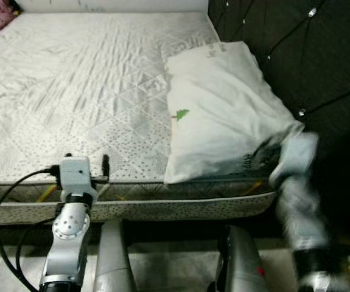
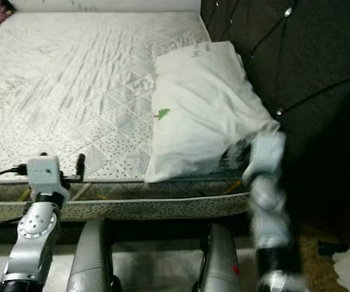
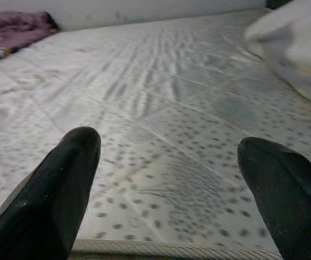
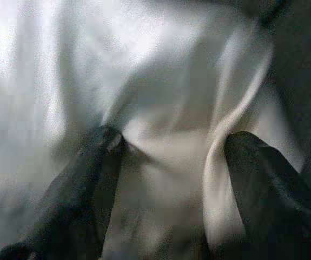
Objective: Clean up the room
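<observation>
Both arms raised; right fingers (image 4: 166, 179) spread on pillow (image 1: 223, 103).

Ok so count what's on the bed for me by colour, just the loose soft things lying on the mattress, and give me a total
White: 1, the pillow by the dark headboard.
Pink-purple: 1, the bundle of cloth at the mattress's far corner.
Total: 2
</observation>
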You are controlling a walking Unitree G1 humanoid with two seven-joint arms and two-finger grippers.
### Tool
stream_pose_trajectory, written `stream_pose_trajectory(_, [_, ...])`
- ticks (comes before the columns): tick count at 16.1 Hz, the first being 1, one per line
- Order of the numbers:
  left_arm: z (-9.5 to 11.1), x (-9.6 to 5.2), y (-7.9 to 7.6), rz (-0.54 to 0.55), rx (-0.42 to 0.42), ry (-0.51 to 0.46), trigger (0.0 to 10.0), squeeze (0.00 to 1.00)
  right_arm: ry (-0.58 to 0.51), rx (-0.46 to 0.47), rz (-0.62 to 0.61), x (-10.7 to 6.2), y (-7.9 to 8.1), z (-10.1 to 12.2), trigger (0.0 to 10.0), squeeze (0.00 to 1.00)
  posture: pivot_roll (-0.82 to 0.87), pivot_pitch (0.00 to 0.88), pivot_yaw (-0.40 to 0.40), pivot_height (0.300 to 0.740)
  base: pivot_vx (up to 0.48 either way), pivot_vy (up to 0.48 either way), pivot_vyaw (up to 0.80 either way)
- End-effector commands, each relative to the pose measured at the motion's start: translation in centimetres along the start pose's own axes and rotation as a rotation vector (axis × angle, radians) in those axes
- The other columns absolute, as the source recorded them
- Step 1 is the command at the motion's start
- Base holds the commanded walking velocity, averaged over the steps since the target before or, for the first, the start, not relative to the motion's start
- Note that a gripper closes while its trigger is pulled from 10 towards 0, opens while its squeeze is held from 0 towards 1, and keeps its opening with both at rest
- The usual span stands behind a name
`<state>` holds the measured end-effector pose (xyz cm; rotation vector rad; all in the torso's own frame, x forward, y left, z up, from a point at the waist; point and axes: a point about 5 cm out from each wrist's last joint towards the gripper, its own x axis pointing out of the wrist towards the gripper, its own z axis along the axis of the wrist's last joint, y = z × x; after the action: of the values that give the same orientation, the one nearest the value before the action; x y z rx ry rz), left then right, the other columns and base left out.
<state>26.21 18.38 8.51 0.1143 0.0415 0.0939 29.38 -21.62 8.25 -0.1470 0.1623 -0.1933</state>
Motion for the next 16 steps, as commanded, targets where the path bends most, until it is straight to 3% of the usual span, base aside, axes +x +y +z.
stream_pose_trajectory(1, [0.4,-0.3,-0.5,-0.047,0.004,-0.019,10.0,0.00,0.025,-0.017,0.019,-1.0,0.4,-0.3,10.0,1.00,0.08,0.000,-0.042,0.518,0.000,0.000,0.00])
stream_pose_trajectory(3, [0.3,-0.4,-0.6,-0.043,-0.021,-0.007,10.0,0.00,0.025,-0.073,-0.009,-1.5,0.0,0.1,10.0,1.00,0.08,0.000,-0.036,0.518,0.000,0.000,0.00])
stream_pose_trajectory(4, [0.3,-0.4,-0.9,-0.052,-0.009,0.001,10.0,0.00,-0.098,-0.084,-0.046,-0.2,-0.3,3.0,10.0,1.00,0.08,0.000,-0.034,0.518,0.000,0.000,0.00])
stream_pose_trajectory(5, [0.3,-0.4,-0.9,-0.057,-0.006,0.002,10.0,0.00,-0.147,-0.085,-0.048,0.2,-0.2,4.2,10.0,1.00,0.08,0.000,-0.033,0.518,0.000,0.000,0.00])
stream_pose_trajectory(6, [0.3,-0.3,-1.0,-0.067,0.003,0.000,10.0,0.00,-0.320,-0.081,-0.024,1.2,0.7,8.6,10.0,1.00,0.08,0.000,-0.032,0.518,0.000,0.000,0.00])
stream_pose_trajectory(7, [0.3,-0.3,-1.0,-0.068,0.002,0.000,10.0,0.00,-0.363,-0.076,-0.006,1.3,1.2,9.8,10.0,1.00,0.08,0.000,-0.032,0.518,0.000,0.000,0.00])
stream_pose_trajectory(8, [0.4,-0.2,-1.0,-0.065,-0.001,-0.001,10.0,0.00,-0.475,-0.064,0.043,1.6,3.1,13.0,10.0,1.00,0.08,0.000,-0.036,0.518,0.000,0.000,0.00])
stream_pose_trajectory(9, [0.3,-0.1,-1.0,-0.063,-0.005,0.002,10.0,0.00,-0.498,-0.054,0.104,1.9,5.0,13.8,10.0,1.00,0.08,0.000,-0.036,0.518,0.000,0.000,0.00])
stream_pose_trajectory(10, [0.3,0.0,-1.2,-0.064,-0.004,0.004,10.0,0.00,-0.419,-0.018,0.148,2.6,6.5,12.6,10.0,1.00,0.09,0.000,-0.040,0.518,0.000,0.000,0.00])
stream_pose_trajectory(12, [0.3,0.0,-1.2,-0.060,-0.009,0.007,10.0,0.00,-0.148,0.052,0.269,3.4,9.1,7.9,10.0,1.00,0.10,0.000,-0.046,0.518,0.000,0.000,0.00])
stream_pose_trajectory(15, [-0.1,-0.1,-0.8,-0.038,-0.039,0.035,10.0,0.00,0.221,0.159,0.268,2.7,9.7,1.2,10.0,1.00,0.12,0.000,-0.049,0.518,0.000,0.000,0.00])
stream_pose_trajectory(16, [-0.2,-0.1,-0.7,-0.035,-0.045,0.041,10.0,0.00,0.235,0.166,0.257,2.6,9.6,0.7,10.0,1.00,0.12,0.000,-0.046,0.518,0.000,0.000,0.00])
